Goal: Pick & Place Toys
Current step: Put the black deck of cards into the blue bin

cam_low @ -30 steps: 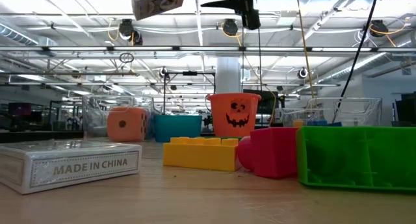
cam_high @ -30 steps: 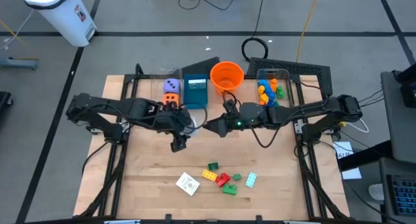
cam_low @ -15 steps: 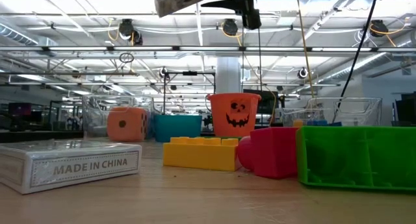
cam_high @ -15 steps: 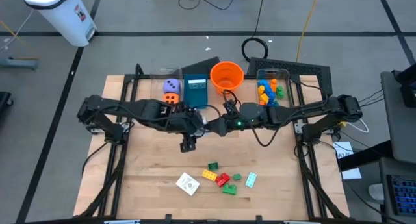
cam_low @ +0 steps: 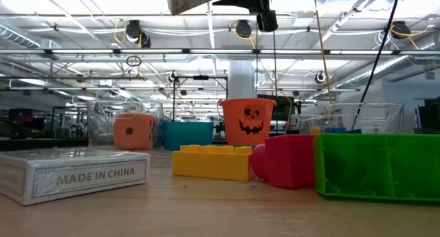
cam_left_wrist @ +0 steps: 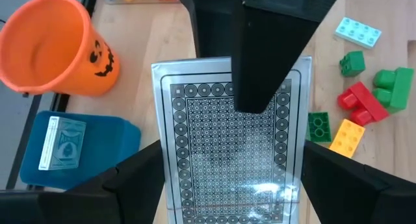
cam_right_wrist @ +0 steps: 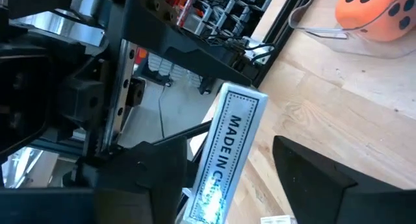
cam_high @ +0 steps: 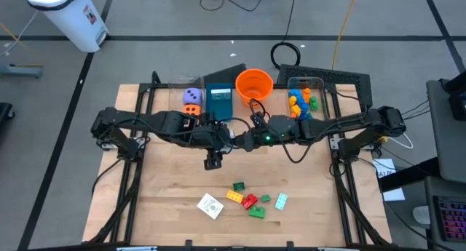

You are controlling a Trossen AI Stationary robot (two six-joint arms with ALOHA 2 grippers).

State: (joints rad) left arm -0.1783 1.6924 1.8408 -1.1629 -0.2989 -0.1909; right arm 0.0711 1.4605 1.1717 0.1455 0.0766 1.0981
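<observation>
Above the table, in front of the orange bucket (cam_high: 254,84), the left gripper (cam_high: 212,161) is clamping a card box (cam_left_wrist: 231,152) while the right gripper (cam_high: 244,140), fingers apart, is straddling it, seemingly for a handover.

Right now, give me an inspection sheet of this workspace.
Surface: wooden table, bare in places.
Job's things: card box held aloft by left gripper; second card box and bricks at front; dice in a clear bin.
Clutter: orange bucket, teal box.
Grippers: left shut on card box; right gripper beside it, reaching for it.
Cables: coil behind table.
Surroundings: white bin on the floor.
</observation>
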